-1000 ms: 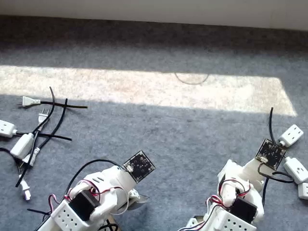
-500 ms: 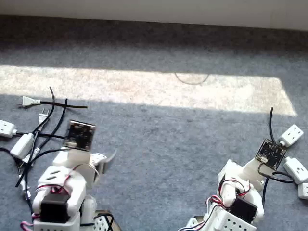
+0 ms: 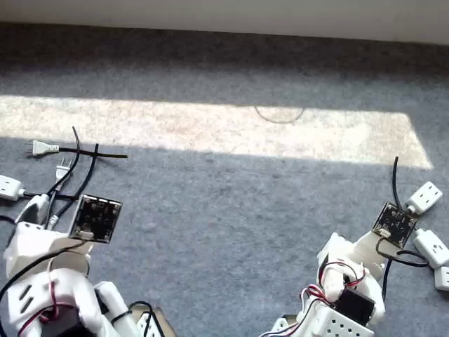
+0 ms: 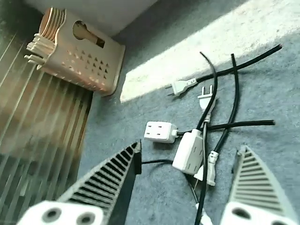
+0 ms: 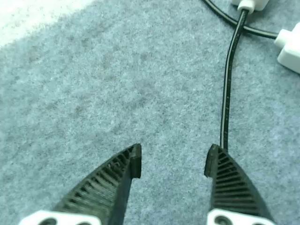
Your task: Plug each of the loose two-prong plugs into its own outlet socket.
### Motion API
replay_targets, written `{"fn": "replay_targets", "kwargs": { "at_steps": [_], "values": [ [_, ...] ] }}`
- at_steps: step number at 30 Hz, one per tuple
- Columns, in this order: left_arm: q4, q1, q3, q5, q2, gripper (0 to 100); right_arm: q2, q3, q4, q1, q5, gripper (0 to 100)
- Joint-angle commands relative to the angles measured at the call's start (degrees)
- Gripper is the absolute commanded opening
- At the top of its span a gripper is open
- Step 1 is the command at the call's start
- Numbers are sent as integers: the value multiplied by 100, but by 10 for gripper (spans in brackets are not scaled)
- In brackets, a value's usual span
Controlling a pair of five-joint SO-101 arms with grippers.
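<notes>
Up high we see the left arm (image 3: 42,274) raised beside the tangle of loose plugs (image 3: 42,148) and cords (image 3: 84,179), with the right arm (image 3: 347,284) near the white sockets (image 3: 424,198) at the opposite edge. Left wrist cam: the left gripper (image 4: 189,149) is spread wide above a socket block (image 4: 159,131), two of the plugs just beyond it. Right wrist cam: the right gripper (image 5: 174,149) is spread too, holding nothing, with a black cord (image 5: 228,89) beside one finger.

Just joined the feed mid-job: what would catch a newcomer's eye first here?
First the bright sunlit strip across the grey carpet. Next is the tangle of black cords, white plugs and sockets at the left of the high view, with the left gripper above it, jaws open. At the right edge lie more white sockets, and the right gripper hangs with jaws open beside a black cord.
</notes>
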Motion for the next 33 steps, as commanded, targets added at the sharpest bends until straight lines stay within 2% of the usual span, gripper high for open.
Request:
{"fn": "replay_targets", "kwargs": {
  "at_steps": [1,4,7,10,14,15,22,33],
  "values": [
    [-624,-1156,-462,-413,1262,302,-75,848,31,22,0,225],
    [-826,-1446,-1305,-440,3134,302,-75,848,31,22,0,225],
    [-580,-1648,-2870,-440,5288,302,-75,848,31,22,0,225],
    [501,-1692,-4664,-703,7363,302,-75,848,31,22,0,225],
    [2365,-1648,-6695,-1618,9604,301,-75,848,31,22,0,225],
    [2418,-1631,-7029,-1758,10026,293,-75,848,31,22,0,225],
    [2242,-1543,-8084,-1960,11829,101,-75,848,31,22,0,225],
    [2259,-1253,-8295,-2004,12989,200,-75,848,31,22,0,225]
  ]
}}
